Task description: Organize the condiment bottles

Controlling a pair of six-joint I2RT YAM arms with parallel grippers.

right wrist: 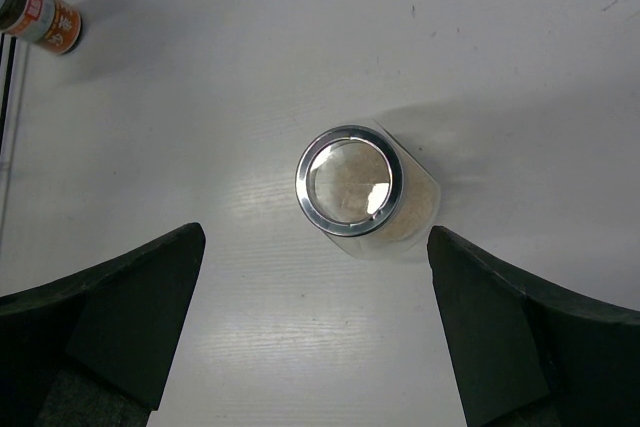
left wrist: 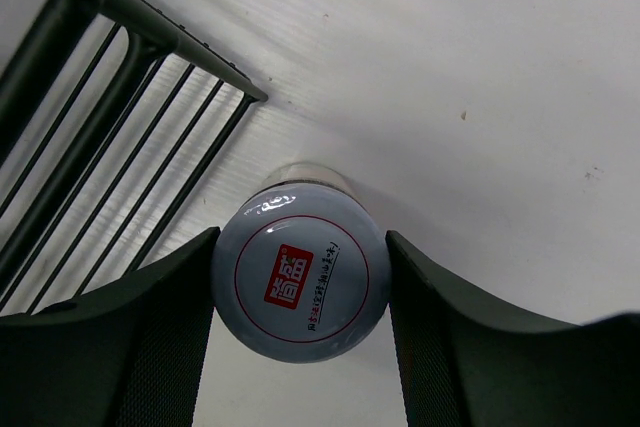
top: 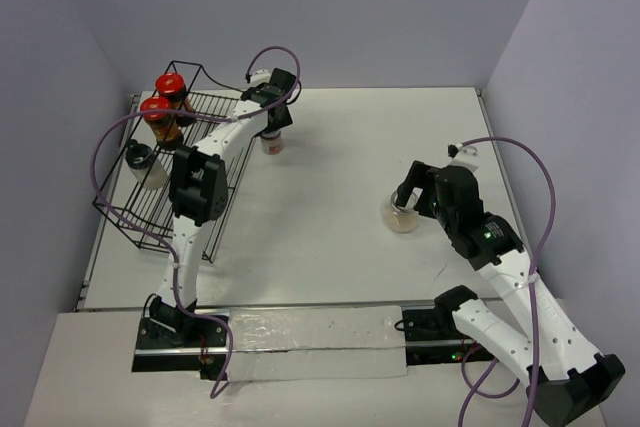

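Observation:
In the top view two red-lidded jars (top: 170, 84) (top: 157, 107) and a black-capped jar (top: 140, 158) stand in the black wire rack (top: 215, 209) at the left. My left gripper (top: 272, 129) is just right of the rack, shut on the silver-lidded jar (top: 272, 143). In the left wrist view both fingers (left wrist: 170, 327) press the lid (left wrist: 300, 272) of that jar. My right gripper (top: 404, 203) is open over the wider clear beige-filled jar (top: 402, 218). In the right wrist view this jar (right wrist: 352, 192) stands just beyond the open gripper (right wrist: 315, 237), untouched.
The rack's bars (left wrist: 120, 137) lie just left of the silver-lidded jar. That jar also shows far off in the right wrist view (right wrist: 48, 19). White table (top: 340, 267) spreads between the arms. Purple cables loop above both arms.

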